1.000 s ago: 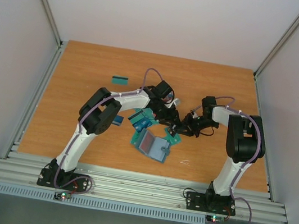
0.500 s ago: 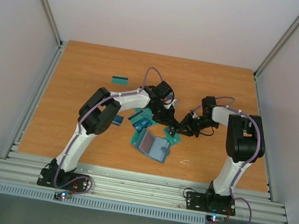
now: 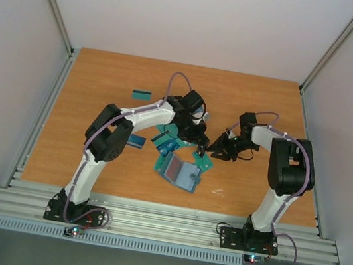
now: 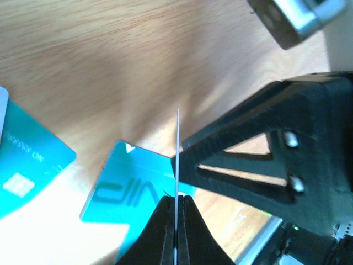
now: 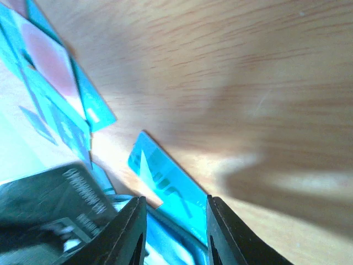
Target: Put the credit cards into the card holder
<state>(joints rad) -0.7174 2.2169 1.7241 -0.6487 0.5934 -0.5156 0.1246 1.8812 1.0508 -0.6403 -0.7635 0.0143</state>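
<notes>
Plainly, the left tool (image 4: pixel 176 205) pinched a credit card (image 4: pixel 177 141) edge-up, with the card holder (image 3: pixel 180 172) just nearward of it; the right tool (image 5: pixel 174 205) stood part-open and empty.

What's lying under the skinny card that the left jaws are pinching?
Below that thin, edge-on card lies a flat teal card printed VIP, on the brown wooden table. The black left jaws cover that card's near edge, so anything there is hidden.
</notes>
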